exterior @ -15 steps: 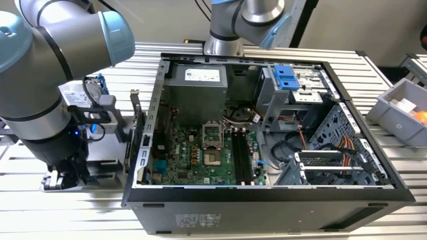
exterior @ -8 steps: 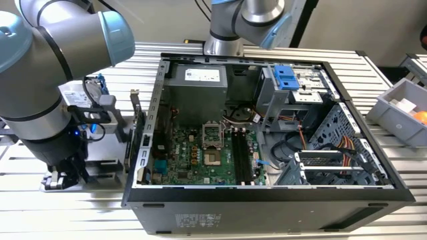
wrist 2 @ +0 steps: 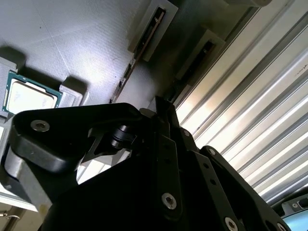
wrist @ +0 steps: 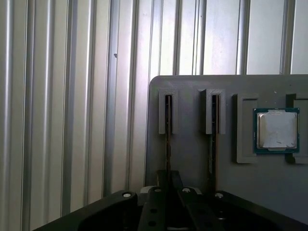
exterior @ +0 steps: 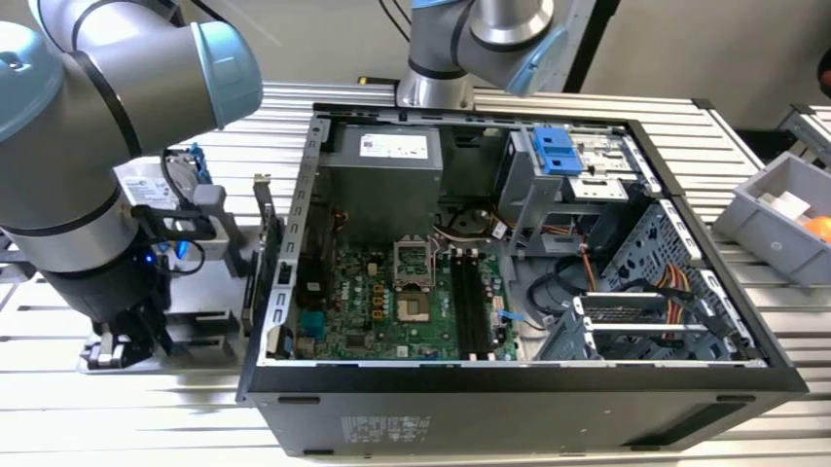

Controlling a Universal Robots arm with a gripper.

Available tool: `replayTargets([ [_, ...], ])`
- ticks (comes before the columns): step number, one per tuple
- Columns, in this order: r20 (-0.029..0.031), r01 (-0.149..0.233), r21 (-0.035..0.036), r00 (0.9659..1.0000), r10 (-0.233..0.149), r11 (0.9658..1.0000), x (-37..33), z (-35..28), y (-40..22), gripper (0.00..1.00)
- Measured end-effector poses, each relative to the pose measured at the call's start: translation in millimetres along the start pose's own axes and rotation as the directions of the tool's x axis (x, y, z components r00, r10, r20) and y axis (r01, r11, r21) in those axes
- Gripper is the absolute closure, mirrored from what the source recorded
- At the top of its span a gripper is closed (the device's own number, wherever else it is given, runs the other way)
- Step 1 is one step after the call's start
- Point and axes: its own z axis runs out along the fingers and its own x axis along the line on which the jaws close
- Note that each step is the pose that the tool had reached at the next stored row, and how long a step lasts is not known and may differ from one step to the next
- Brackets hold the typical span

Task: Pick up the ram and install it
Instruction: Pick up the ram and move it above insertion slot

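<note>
Two thin, stiff, likely breakable memory sticks (wrist: 168, 144) stand on edge in slots of the grey holder (wrist: 190, 154); my tool (wrist: 169, 177), open or closed I cannot tell, hangs at one, best pinched across its flat faces.

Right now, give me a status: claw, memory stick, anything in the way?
Claw low at the gray holder, lined up on one memory stick. Stick stands on edge in its slot. Second stick and chip alongside, neither blocking.
</note>
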Motion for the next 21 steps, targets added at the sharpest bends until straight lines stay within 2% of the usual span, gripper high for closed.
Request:
replayTargets([
  [21, -0.0011, 0.000, -0.0001, 1.0000, 0.000, 1.0000, 0.0, -0.4, 0.0, 1.00],
])
